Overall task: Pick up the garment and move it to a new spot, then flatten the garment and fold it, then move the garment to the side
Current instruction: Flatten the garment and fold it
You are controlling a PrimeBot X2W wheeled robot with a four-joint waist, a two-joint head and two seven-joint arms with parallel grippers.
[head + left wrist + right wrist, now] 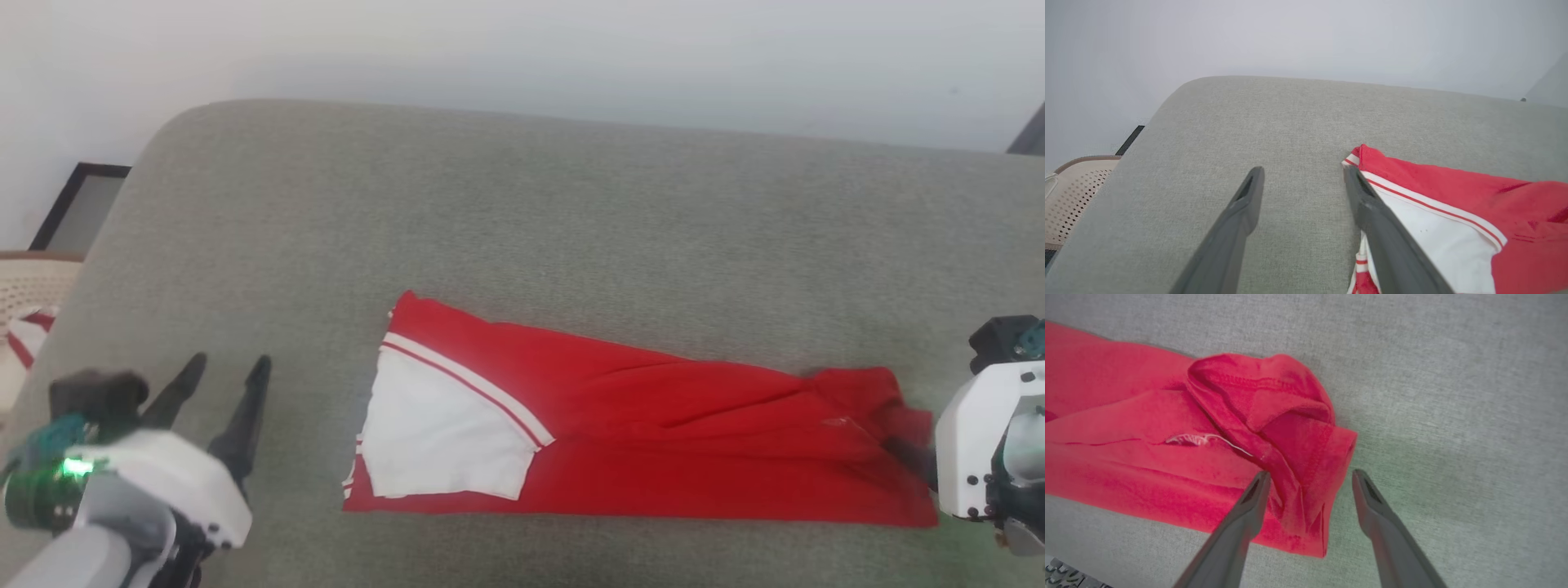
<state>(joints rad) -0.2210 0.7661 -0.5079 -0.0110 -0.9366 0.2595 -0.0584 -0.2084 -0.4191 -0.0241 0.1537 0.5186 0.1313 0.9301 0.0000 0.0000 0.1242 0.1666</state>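
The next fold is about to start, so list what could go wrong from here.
1. The right tool stands open over the red shirt's bunched hem. Closing there could pinch only some layers and lock in the crumple.
2. The left tool is open over bare cushion, with the white sleeve off to its right. It might catch the sleeve alone and pull it out of place.

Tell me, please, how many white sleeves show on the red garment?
1. The white sleeve lies on top of the garment at its end nearest the left gripper; a second may be hidden inside the fold.
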